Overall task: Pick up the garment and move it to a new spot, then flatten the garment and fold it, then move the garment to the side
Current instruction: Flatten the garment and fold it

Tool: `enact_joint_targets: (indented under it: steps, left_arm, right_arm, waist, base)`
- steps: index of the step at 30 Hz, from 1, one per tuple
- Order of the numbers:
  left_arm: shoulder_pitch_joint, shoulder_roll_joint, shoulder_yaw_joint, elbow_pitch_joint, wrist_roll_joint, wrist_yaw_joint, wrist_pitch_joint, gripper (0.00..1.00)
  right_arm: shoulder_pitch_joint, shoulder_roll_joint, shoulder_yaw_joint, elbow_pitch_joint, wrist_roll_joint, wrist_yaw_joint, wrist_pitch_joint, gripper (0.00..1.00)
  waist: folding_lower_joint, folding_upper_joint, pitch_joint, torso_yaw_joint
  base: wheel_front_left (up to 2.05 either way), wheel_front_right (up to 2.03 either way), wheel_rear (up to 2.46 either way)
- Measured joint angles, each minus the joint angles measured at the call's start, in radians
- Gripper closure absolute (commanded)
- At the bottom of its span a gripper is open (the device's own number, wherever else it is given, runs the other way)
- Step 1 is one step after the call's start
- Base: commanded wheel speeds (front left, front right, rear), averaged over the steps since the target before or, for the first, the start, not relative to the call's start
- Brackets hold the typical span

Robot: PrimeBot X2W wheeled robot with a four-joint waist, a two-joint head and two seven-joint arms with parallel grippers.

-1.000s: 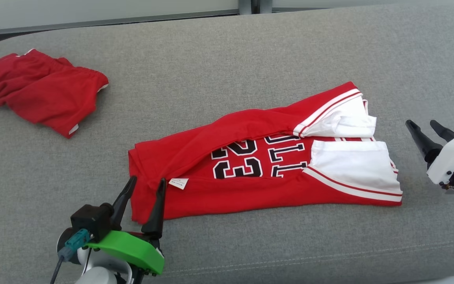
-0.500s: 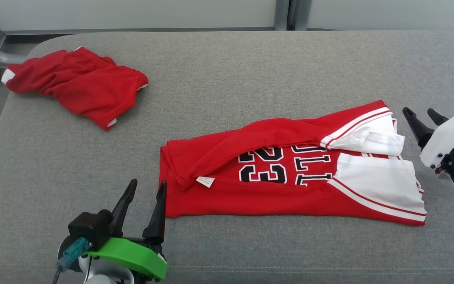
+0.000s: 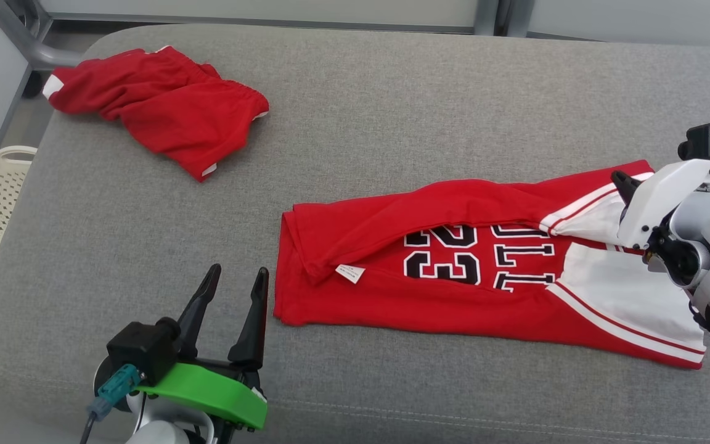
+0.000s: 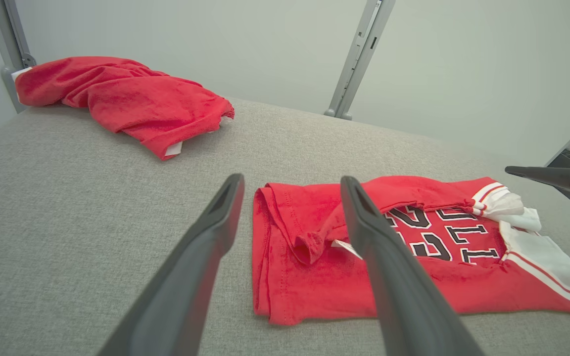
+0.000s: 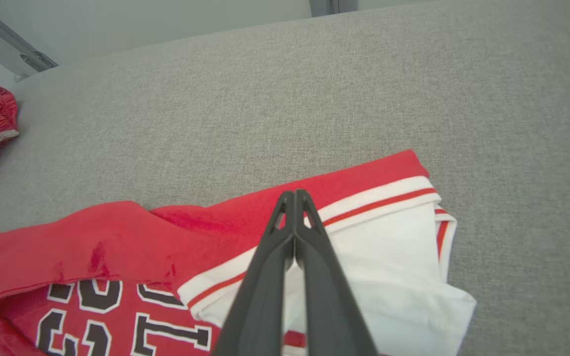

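Fingers of the right gripper (image 5: pixel 294 195) have snapped together since a second ago, when they stood apart off the white-striped end of the jersey (image 3: pixel 453 296). Now they hover closed over that end's red band, with nothing pinched that I can see. The jersey lies folded lengthwise on the grey cushion (image 3: pixel 392 111), its fold unchanged. Just off its plain red end, the left gripper (image 3: pixel 238 271) stays spread. Red shorts (image 3: pixel 164 105) sit well apart, beyond that end.
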Motion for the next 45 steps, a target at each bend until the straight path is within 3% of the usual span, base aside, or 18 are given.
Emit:
enact_joint_targets:
  steps: [4, 10, 21, 29, 38, 45]
  left_arm:
    - [-0.002, 0.001, 0.004, -0.001, 0.0, 0.007, 0.0, 0.0]
    - [0.003, 0.001, 0.015, -0.002, -0.002, 0.012, -0.001, 0.0]
    - [0.011, 0.004, 0.023, -0.004, -0.006, 0.011, -0.003, 0.0]
    - [0.013, 0.007, 0.016, -0.003, -0.006, 0.011, -0.002, 0.0]
    - [0.012, 0.002, -0.002, -0.007, -0.006, 0.007, 0.003, 0.0]
    - [0.007, -0.02, -0.013, -0.012, -0.001, 0.002, 0.002, 0.0]
  right_arm:
    - [0.0, 0.031, 0.014, 0.048, 0.012, 0.0, 0.072, 1.0]
    - [0.029, -0.005, 0.021, 0.028, 0.025, 0.0, 0.107, 1.0]
    - [0.158, -0.079, 0.048, -0.152, 0.063, 0.0, 0.168, 1.0]
    - [0.189, -0.137, 0.027, -0.267, 0.053, 0.0, 0.124, 1.0]
    - [0.115, -0.112, -0.012, -0.261, 0.004, 0.0, 0.124, 1.0]
    - [0.002, -0.095, -0.024, -0.169, -0.042, 0.0, 0.221, 1.0]
  waist:
    - [0.0, 0.0, 0.017, 0.011]
    - [0.0, 0.0, 0.018, -0.016]
    - [0.0, 0.0, 0.012, -0.084]
    - [0.0, 0.0, -0.001, -0.115]
    - [0.0, 0.0, -0.006, -0.076]
    - [0.0, 0.0, 0.01, -0.016]
  base:
    - [0.0, 0.0, 0.0]
    - [0.0, 0.0, 0.0]
    - [0.0, 0.0, 0.0]
    - [0.0, 0.0, 0.0]
    - [0.0, 0.0, 0.0]
    - [0.0, 0.0, 0.0]
